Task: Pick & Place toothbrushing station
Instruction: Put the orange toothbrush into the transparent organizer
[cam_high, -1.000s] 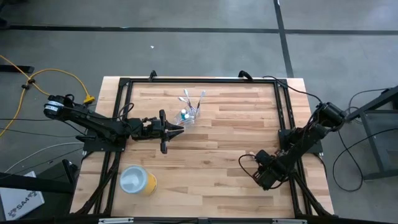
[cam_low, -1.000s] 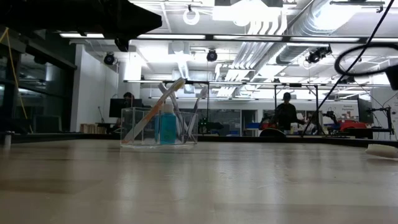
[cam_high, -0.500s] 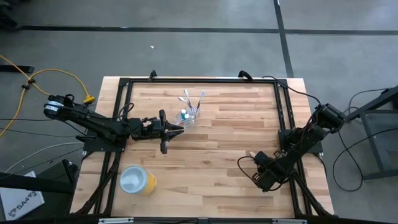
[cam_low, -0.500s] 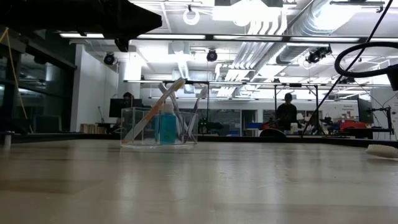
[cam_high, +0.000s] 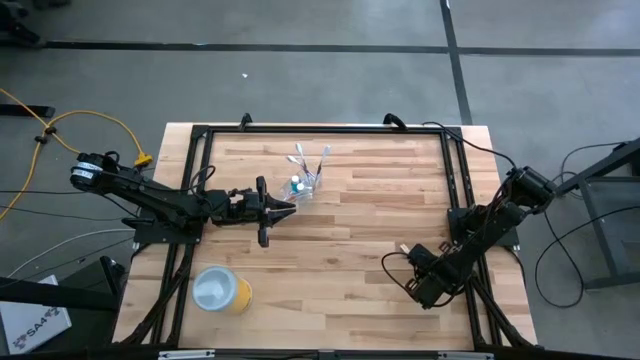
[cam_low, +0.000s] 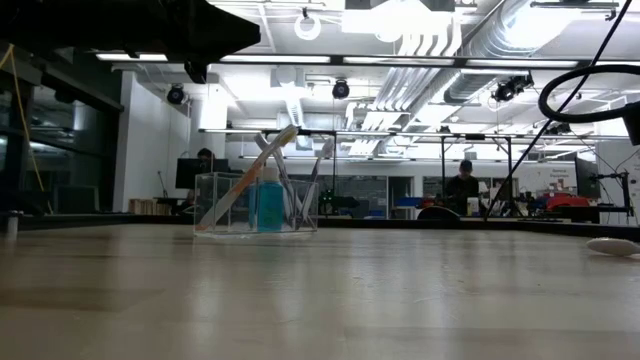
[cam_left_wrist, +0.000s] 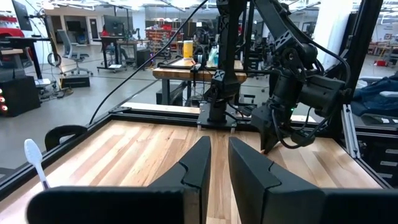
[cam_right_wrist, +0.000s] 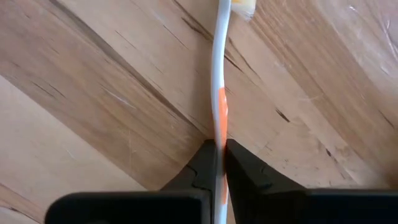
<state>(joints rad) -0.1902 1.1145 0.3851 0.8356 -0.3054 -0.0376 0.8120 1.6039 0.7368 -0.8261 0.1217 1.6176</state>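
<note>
Wooden table (cam_high: 360, 250): right claw (cam_right_wrist: 219, 163) clenched on white-orange toothbrush (cam_right_wrist: 219, 93); left claw (cam_left_wrist: 219, 163) nearly closed, empty.

Readable text is showing in one of the four views. The one candidate is a white card (cam_high: 30, 322) lying on the floor at about 8 o'clock off the table (cam_high: 380, 215) in the high view; it is carrying dark printed characters, and they can be read as "SA4". Nothing legible is appearing on the table or in the room behind it.
</note>
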